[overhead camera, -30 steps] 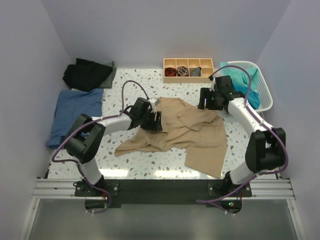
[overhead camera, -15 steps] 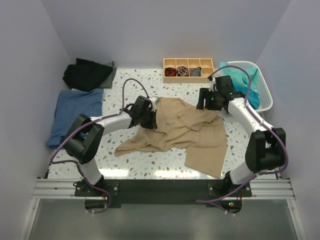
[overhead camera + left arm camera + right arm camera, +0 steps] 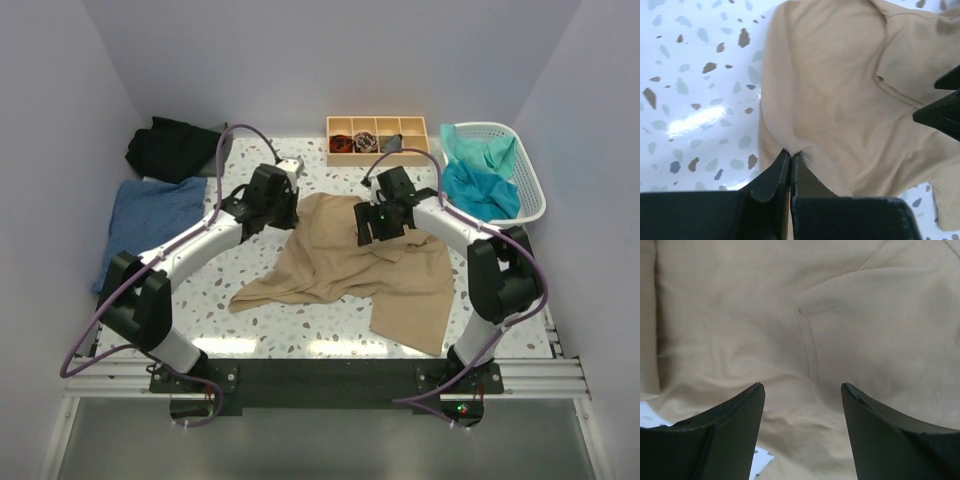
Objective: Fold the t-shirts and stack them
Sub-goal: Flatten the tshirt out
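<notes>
Now, left gripper (image 3: 791, 152): newly pinched tan t-shirt (image 3: 840, 100), far-left edge.
right gripper (image 3: 802, 387): came over it, jaws apart; spreading seemingly next.

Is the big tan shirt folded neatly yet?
Not folded. The tan shirt lies crumpled and spread across the table; the left gripper pinches one edge.

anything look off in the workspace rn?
Nothing is damaged or spilled. The tan t-shirt lies crumpled mid-table with a sleeve folded over its body. The left pincer is shut on its edge and the right pincer hangs open above it. A teal t-shirt drapes over the laundry basket rim.
</notes>
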